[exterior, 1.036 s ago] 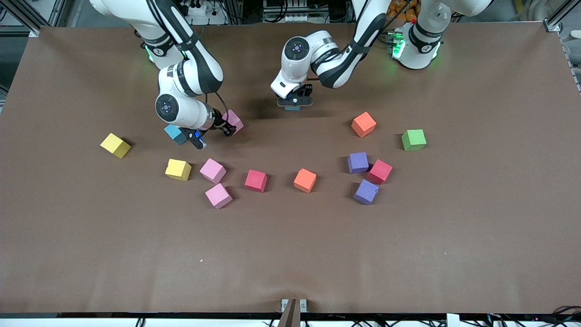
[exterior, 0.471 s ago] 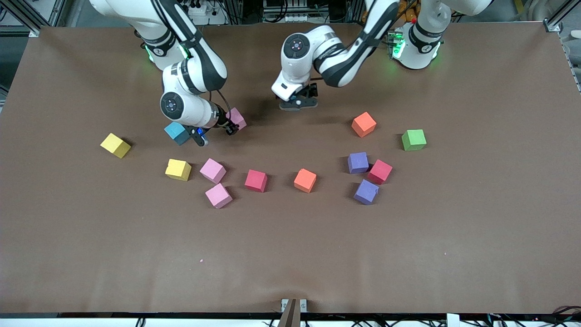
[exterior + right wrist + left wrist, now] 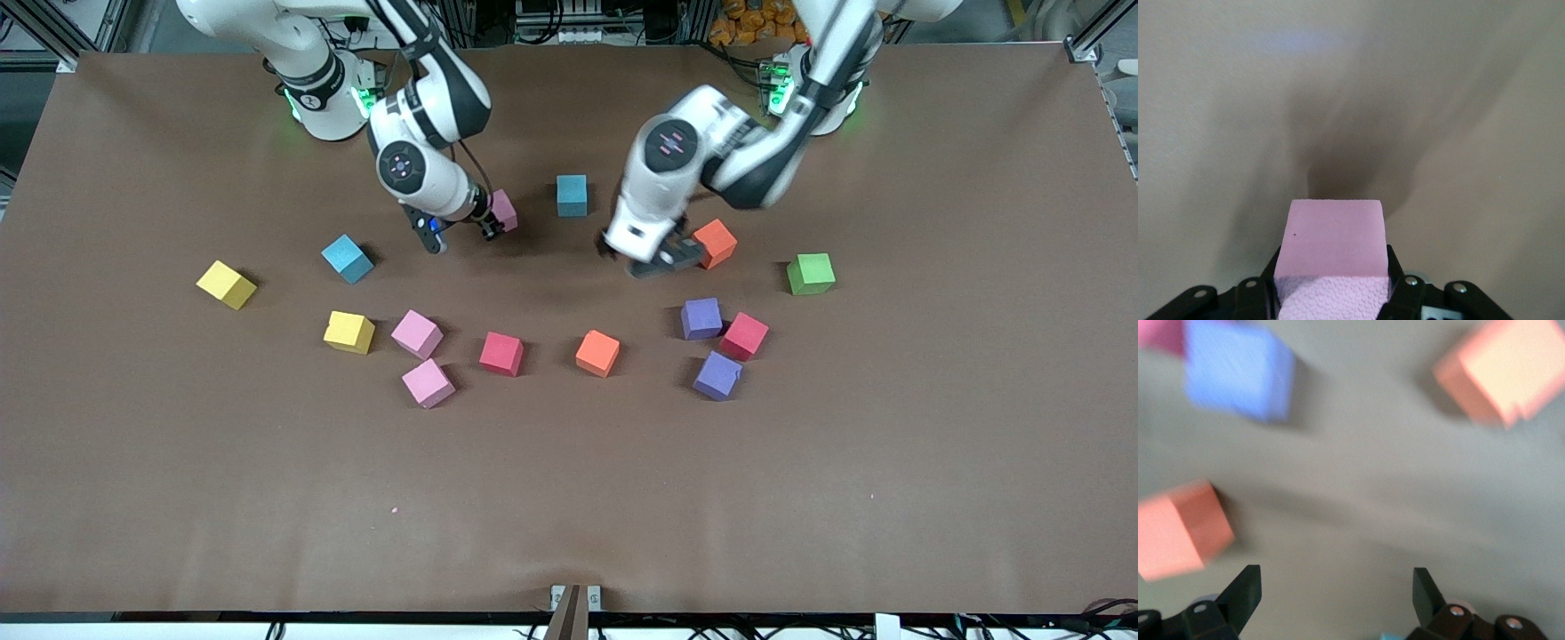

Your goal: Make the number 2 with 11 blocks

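Note:
My right gripper (image 3: 494, 218) is shut on a pink cube (image 3: 503, 209), held just above the table beside a dark blue cube (image 3: 572, 195); the right wrist view shows the pink cube (image 3: 1331, 250) clamped between the fingers. My left gripper (image 3: 662, 260) is open and empty, high above the table near an orange cube (image 3: 714, 243). In the left wrist view its open gripper (image 3: 1336, 593) faces bare table, with that orange cube (image 3: 1181, 530) to one side. Loose on the table are a light blue cube (image 3: 347, 258), two yellow, two pink, two red, one more orange and two purple cubes.
A green cube (image 3: 810, 273) sits toward the left arm's end. A purple cube (image 3: 701, 318), red cube (image 3: 743, 335) and purple cube (image 3: 717, 375) cluster nearer the front camera than my left gripper. They stand on the brown table (image 3: 569, 498).
My left gripper let go of the dark blue cube, leaving it on the table, and moved up near the orange cube. My right gripper carried the pink cube toward the dark blue cube.

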Controlling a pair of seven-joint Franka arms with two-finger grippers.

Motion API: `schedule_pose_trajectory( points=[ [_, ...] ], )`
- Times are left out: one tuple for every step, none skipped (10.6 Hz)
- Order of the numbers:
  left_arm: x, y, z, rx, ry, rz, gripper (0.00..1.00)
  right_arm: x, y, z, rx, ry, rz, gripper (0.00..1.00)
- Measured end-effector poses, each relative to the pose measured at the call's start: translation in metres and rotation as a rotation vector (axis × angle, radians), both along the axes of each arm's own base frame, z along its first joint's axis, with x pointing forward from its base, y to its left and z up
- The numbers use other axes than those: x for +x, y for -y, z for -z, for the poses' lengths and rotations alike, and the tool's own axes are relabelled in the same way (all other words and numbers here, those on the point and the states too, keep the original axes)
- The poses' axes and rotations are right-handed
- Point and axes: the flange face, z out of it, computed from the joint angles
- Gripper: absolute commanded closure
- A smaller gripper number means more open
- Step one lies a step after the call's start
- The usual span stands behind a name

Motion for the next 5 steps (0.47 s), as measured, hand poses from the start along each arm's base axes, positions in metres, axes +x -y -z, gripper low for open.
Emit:
schedule_pose_trajectory(
  points=[
    [0.023,-0.024,-0.003,-0.006,0.011,-0.004,0.0,-0.003,-0.003,0.0,-0.009,-0.013,0.044,0.83],
    [0.04,-0.039,-0.008,-0.014,0.024,-0.012,0.0,-0.007,-0.008,0.0,-0.014,-0.022,0.085,0.83],
    [0.053,-0.049,-0.01,-0.017,0.035,-0.006,0.0,-0.014,-0.016,-0.001,-0.024,-0.027,0.118,0.83],
    [0.063,-0.055,-0.006,-0.019,0.036,0.021,0.0,-0.02,-0.022,-0.001,-0.031,-0.032,0.143,0.83],
    [0.073,-0.061,0.003,-0.019,0.029,0.05,0.0,-0.022,-0.024,-0.001,-0.029,-0.038,0.166,0.83]
  ],
)
